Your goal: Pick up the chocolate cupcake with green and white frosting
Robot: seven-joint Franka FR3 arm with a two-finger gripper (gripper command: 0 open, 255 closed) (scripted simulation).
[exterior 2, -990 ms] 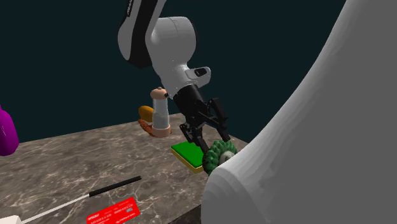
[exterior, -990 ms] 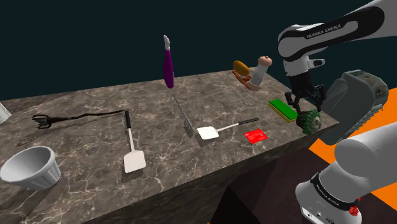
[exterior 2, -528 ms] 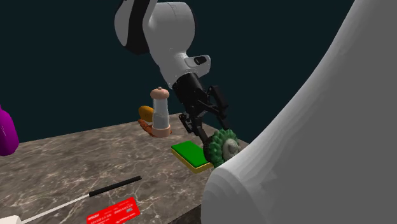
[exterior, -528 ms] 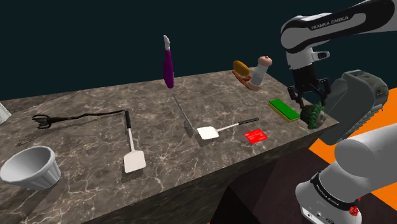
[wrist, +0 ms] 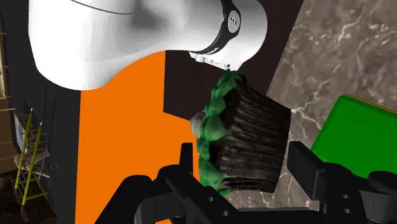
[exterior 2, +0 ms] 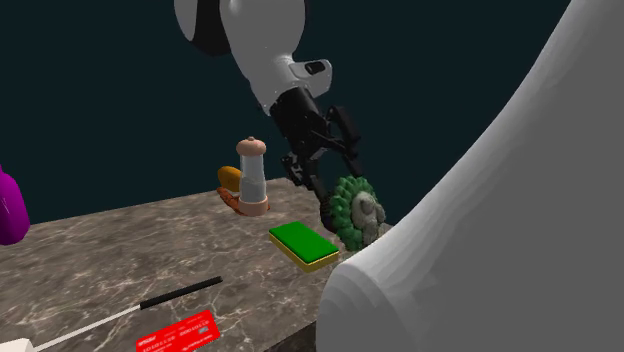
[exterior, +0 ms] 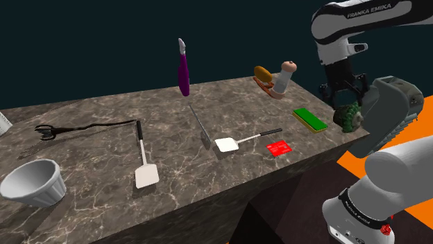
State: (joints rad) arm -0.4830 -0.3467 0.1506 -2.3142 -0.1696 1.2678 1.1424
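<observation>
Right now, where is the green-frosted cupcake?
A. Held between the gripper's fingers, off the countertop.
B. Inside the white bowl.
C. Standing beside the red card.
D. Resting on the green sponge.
A: the cupcake hangs clear of the countertop, clasped on its side between the fingers of the gripper.

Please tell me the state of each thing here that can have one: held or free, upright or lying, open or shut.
cupcake: held, lifted off the table, tipped sideways.
gripper: shut on the cupcake.
sponge: free, lying flat on the table.
mill: free, standing upright.
bowl: free, upright, mouth up.
card: free, lying flat.
</observation>
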